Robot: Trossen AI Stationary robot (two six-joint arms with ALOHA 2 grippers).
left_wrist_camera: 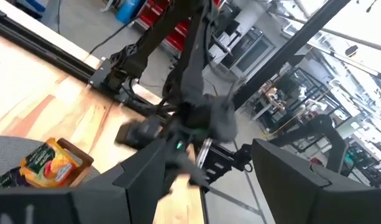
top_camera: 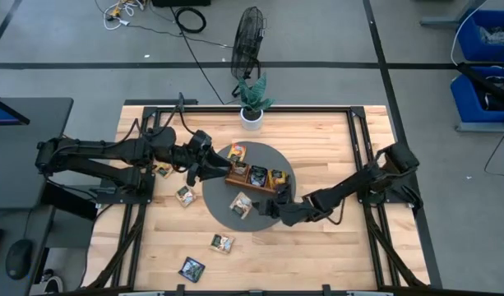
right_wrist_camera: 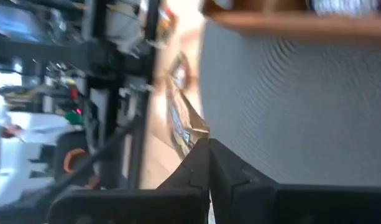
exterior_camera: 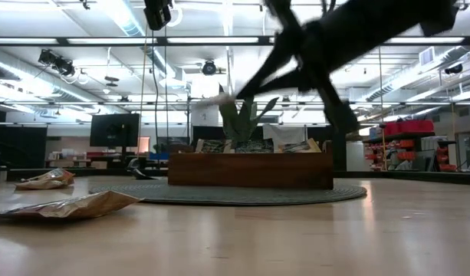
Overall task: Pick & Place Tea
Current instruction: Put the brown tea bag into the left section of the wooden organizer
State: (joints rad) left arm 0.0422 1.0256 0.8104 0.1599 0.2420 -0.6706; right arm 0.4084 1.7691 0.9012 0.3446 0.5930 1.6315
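Observation:
A brown wooden tray (top_camera: pixel 256 178) holding several tea sachets stands on a round grey mat (top_camera: pixel 272 156). An orange sachet (top_camera: pixel 236 152) lies on the mat behind the tray. My right gripper (top_camera: pixel 265 206) is well above the mat in front of the tray, shut at a white-green sachet (top_camera: pixel 242 205). My left gripper (top_camera: pixel 209 169) hovers at the tray's left end, open and empty; its wrist view (left_wrist_camera: pixel 215 146) looks over an orange sachet (left_wrist_camera: pixel 53 165) toward the right arm. Several sachets lie flat on the bare wood: (top_camera: pixel 164 171), (top_camera: pixel 185 195), (top_camera: pixel 222 242), (top_camera: pixel 191 267). My right gripper pinches the white-green sachet by the corner nearest to it (right_wrist_camera: pixel 201 132), between its two shut fingertips (right_wrist_camera: pixel 199 155). The fingers are raised and come nearly level from the table's right side. The sachet no longer rests on the mat.
A potted green plant (top_camera: pixel 252 103) stands at the table's far edge behind the mat. Black frame rails (top_camera: pixel 354 140) run along the table's sides. In the low view two sachets (exterior_camera: pixel 66 205) (exterior_camera: pixel 47 180) lie left of the tray (exterior_camera: pixel 250 170).

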